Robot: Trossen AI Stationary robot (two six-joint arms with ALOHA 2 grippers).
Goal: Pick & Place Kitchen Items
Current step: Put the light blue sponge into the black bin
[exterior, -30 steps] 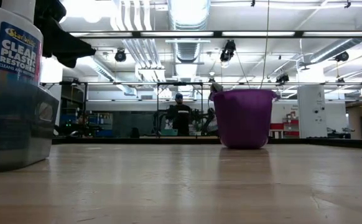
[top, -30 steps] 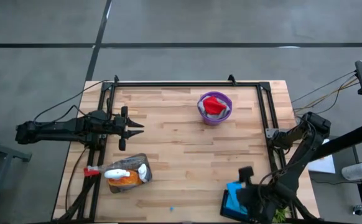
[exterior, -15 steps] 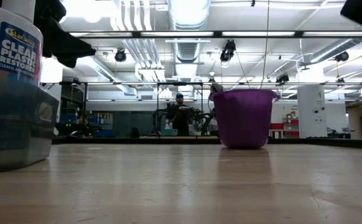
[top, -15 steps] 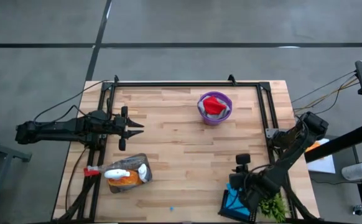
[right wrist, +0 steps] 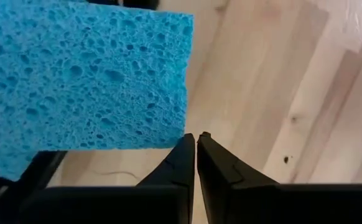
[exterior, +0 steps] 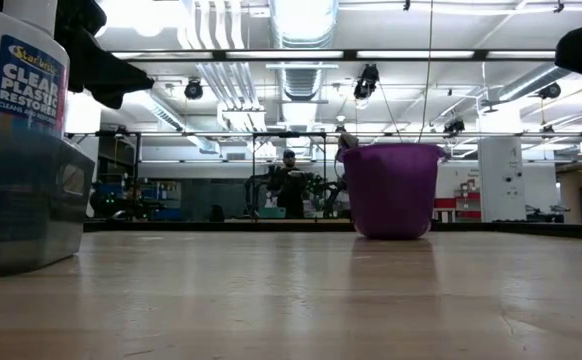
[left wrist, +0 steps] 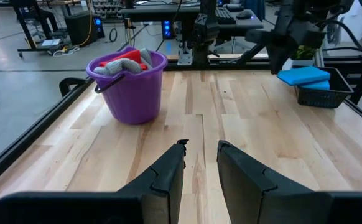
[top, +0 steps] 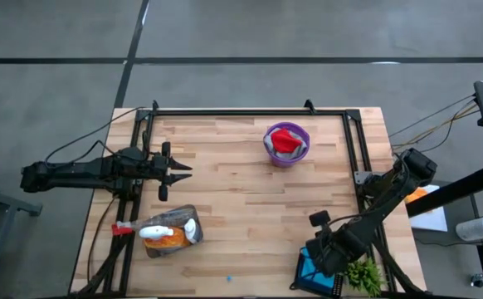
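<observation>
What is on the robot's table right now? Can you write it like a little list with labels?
table: wooden table
bucket: purple bucket standing at the far side, red cloth and grey cloth inside
sponges: blue sponges in a black basket at the near right corner
plant: green plant beside the basket
bottles: orange spray bottle lying in a clear bin at near left
left claw: waiting over the left edge, holding nothing
right claw: shut, above the sponges, holding nothing
</observation>
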